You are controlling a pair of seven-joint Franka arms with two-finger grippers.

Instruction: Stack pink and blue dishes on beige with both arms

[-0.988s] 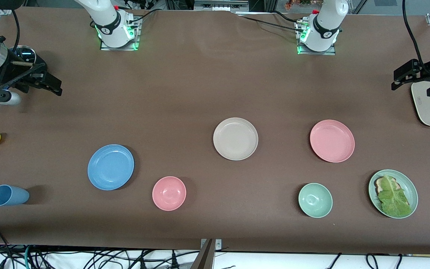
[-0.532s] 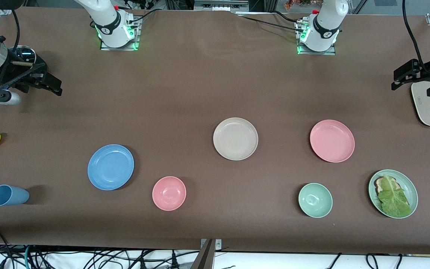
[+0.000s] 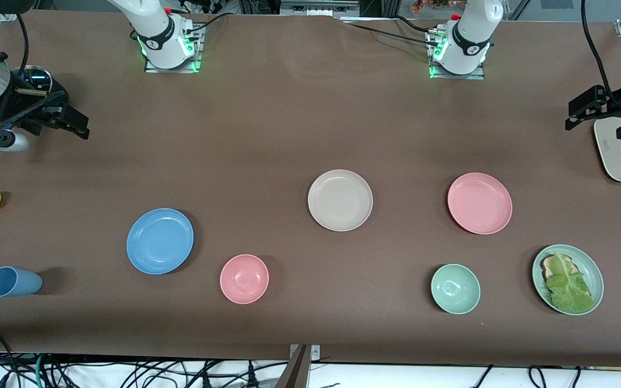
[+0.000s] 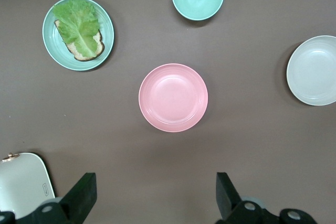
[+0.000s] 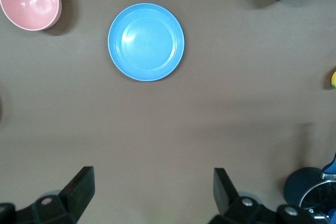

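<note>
Left end effector (image 3: 585, 110) released, fingers spread, hanging over the left arm's end of the brown surface (image 3: 289, 124) above a white board (image 3: 620, 153); right end effector (image 3: 70, 123) released too, over the right arm's end; round matte pink plate (image 3: 480, 203) lies toward the left arm's end, at 3 o'clock of the round matte beige plate (image 3: 340, 200), well apart; round matte blue plate (image 3: 160, 241) at 8 o'clock of beige; nothing stacked yet.
</note>
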